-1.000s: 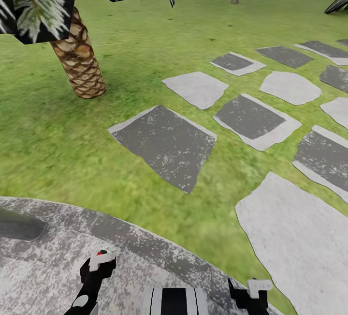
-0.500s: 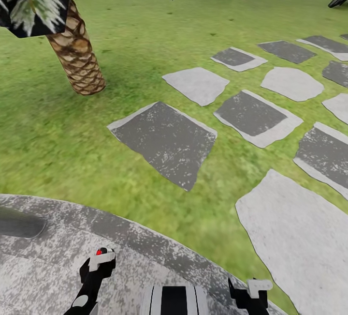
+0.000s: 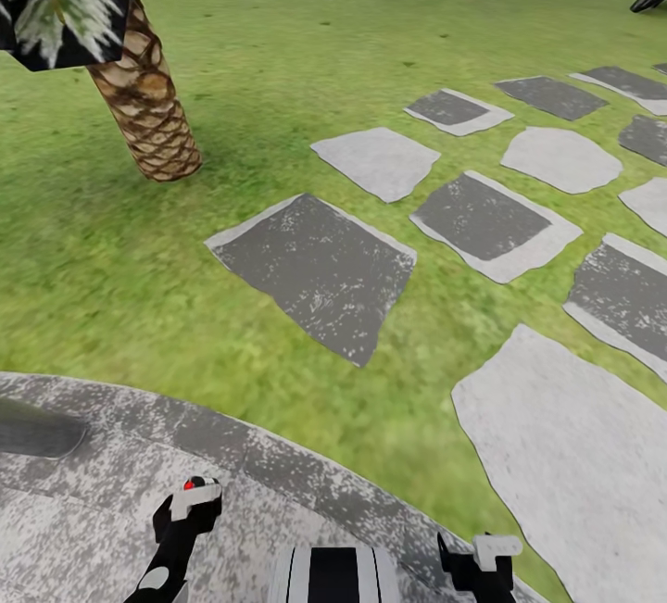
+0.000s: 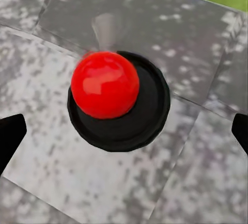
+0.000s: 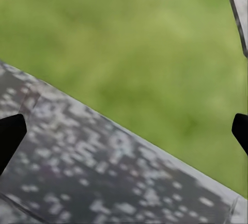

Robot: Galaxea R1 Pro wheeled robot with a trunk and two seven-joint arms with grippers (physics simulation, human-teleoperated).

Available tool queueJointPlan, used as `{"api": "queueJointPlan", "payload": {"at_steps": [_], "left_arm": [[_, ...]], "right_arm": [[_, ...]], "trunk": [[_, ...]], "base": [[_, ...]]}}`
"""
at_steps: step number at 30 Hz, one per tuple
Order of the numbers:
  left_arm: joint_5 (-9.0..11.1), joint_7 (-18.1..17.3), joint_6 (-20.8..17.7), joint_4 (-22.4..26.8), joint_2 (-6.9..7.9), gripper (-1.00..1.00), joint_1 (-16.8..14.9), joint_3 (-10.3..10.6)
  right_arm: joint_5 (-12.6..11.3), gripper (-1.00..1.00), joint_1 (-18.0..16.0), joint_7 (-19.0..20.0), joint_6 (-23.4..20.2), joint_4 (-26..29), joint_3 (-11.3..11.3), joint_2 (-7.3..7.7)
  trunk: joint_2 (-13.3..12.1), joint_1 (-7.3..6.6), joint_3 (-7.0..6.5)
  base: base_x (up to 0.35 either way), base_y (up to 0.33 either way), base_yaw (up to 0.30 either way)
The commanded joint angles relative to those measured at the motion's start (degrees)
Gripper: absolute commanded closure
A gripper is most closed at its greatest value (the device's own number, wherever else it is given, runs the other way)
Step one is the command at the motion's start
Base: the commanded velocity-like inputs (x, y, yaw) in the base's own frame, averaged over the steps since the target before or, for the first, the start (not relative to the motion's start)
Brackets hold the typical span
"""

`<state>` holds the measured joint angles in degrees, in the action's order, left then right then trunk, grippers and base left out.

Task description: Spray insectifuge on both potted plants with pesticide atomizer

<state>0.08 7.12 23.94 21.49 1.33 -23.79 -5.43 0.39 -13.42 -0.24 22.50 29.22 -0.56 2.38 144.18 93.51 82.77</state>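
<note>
Both arms hung low beside the striped trunk (image 3: 333, 577), left gripper (image 3: 188, 503) and right gripper (image 3: 484, 555) flanking it, each with fingers spread wide, holding nothing.

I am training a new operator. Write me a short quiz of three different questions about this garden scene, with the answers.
1. True or false: the scaly brown palm trunk stands on the round grey paved patio.
2. Multiple choice: in the left wrist view, the shiny red ball sits on A) grass, B) a black round disc, C) a wooden fence.
3. Fill in: both grippers, left and right, hold ____.

Key: 1 false, it stands on the green lawn; 2 B; 3 nothing, fingertips spread wide.
</note>
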Motion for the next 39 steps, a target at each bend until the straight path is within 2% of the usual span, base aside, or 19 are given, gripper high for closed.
{"api": "queueJointPlan", "payload": {"at_steps": [1, 35, 36, 39], "left_arm": [[0.0, 0.1, 0.2, 0.0, -0.01, -1.0, 0.0, 0.0], [0.3, 0.1, 0.2, 0.3, -0.01, -1.0, 0.0, -0.4], [0.3, 0.1, 0.2, 0.4, -0.01, 1.0, -0.1, -0.5], [0.3, 0.2, 0.1, 0.5, 0.04, 1.0, -0.1, -0.5]], "right_arm": [[0.0, -1.0, 0.0, 0.0, 0.2, 0.0, -0.1, -0.01], [0.0, -1.0, 0.0, 0.0, 0.2, 0.0, -0.1, -0.01], [0.0, -1.0, 0.0, 0.0, 0.2, -0.1, -0.1, -0.01], [0.0, -1.0, 0.0, 0.0, 0.2, -0.1, -0.1, -0.01]], "trunk": [[0.0, 0.0, 0.03], [0.0, 0.0, -0.32], [0.0, 0.0, -0.32], [0.0, 0.0, -0.32]], "base": [[0.042, 0.0, 0.0], [0.003, 0.0, 0.0], [0.0, 0.0, 0.0], [0.0, 0.0, 0.0]]}}
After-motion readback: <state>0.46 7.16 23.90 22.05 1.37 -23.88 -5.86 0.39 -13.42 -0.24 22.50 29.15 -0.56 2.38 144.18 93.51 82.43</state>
